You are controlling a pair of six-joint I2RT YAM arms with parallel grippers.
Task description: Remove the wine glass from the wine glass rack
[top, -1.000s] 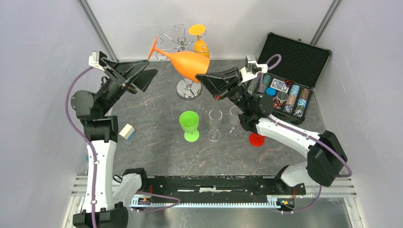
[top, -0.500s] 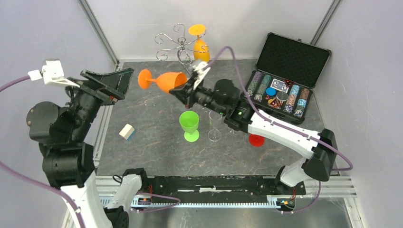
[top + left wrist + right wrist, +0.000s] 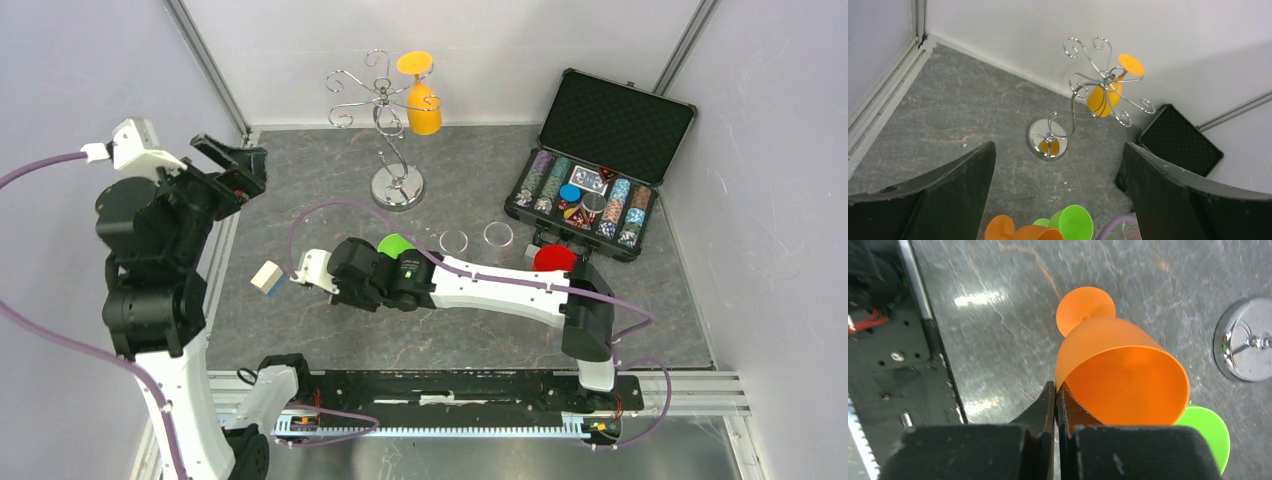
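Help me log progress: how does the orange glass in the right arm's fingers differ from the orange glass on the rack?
The held orange glass is pinched at its rim between the right fingers, tilted, foot pointing away from them; the hanging orange glass hangs upside down, foot uppermost, on the wine glass rack. The held one is beside the green glass; the hanging one is at the back. Both are orange, alike in shape.

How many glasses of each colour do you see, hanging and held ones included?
Orange: 2 (hanging glass, held glass)
Green: 1 (green glass)
Clear: 2 (clear glasses)
Red: 1 (red glass)
Total: 6
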